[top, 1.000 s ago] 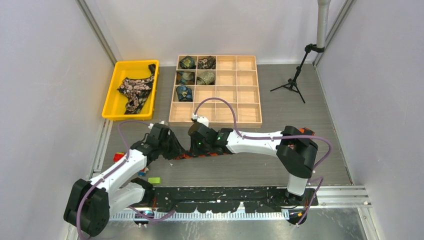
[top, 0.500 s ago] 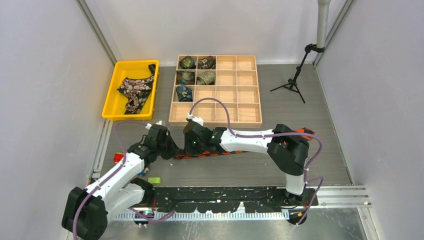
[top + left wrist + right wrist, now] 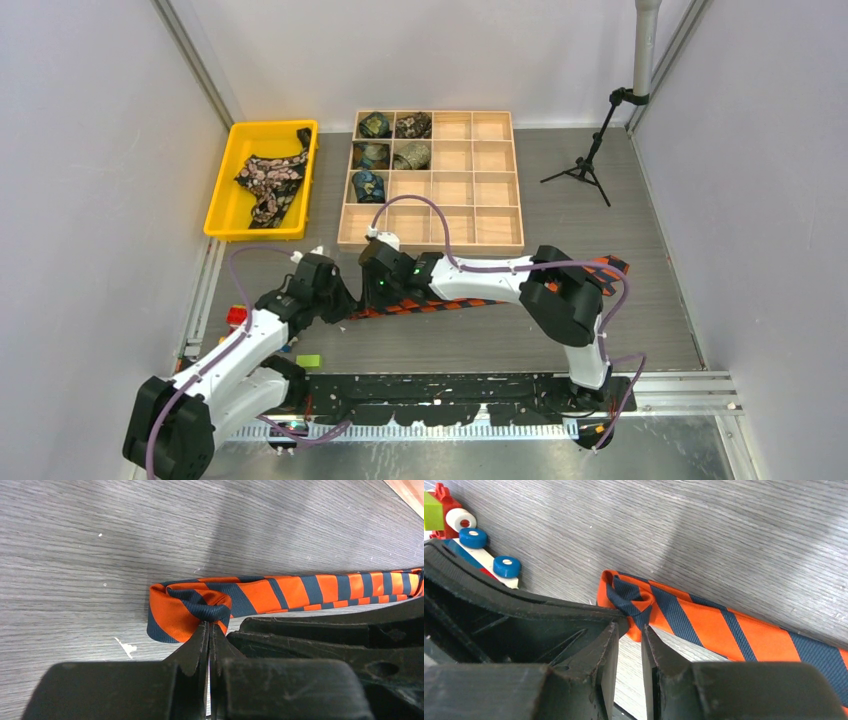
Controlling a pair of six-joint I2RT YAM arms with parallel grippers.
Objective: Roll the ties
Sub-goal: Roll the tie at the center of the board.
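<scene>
An orange-and-black striped tie (image 3: pixel 440 306) lies flat on the grey floor, its far end near the right arm's elbow. Its near end is folded into a small first curl (image 3: pixel 192 607). My left gripper (image 3: pixel 342 305) is shut and pinches that curl at its edge (image 3: pixel 210 625). My right gripper (image 3: pixel 372 295) sits right beside it with its jaws a narrow gap apart, tips (image 3: pixel 630 627) at the curl's lower edge (image 3: pixel 634 605), nothing clearly clamped. A black tie with pink flowers (image 3: pixel 270 180) lies in the yellow bin (image 3: pixel 225 200).
A wooden grid tray (image 3: pixel 470 200) behind the arms holds several small rolled ties (image 3: pixel 375 155) in its left cells. Toy blocks lie left of the left arm (image 3: pixel 238 315), with a green one (image 3: pixel 308 360) nearer; they also show in the right wrist view (image 3: pixel 474 537). A black tripod (image 3: pixel 585 165) stands back right.
My right gripper has shifted a little left. More of the tie's length and its far end now show to the right.
</scene>
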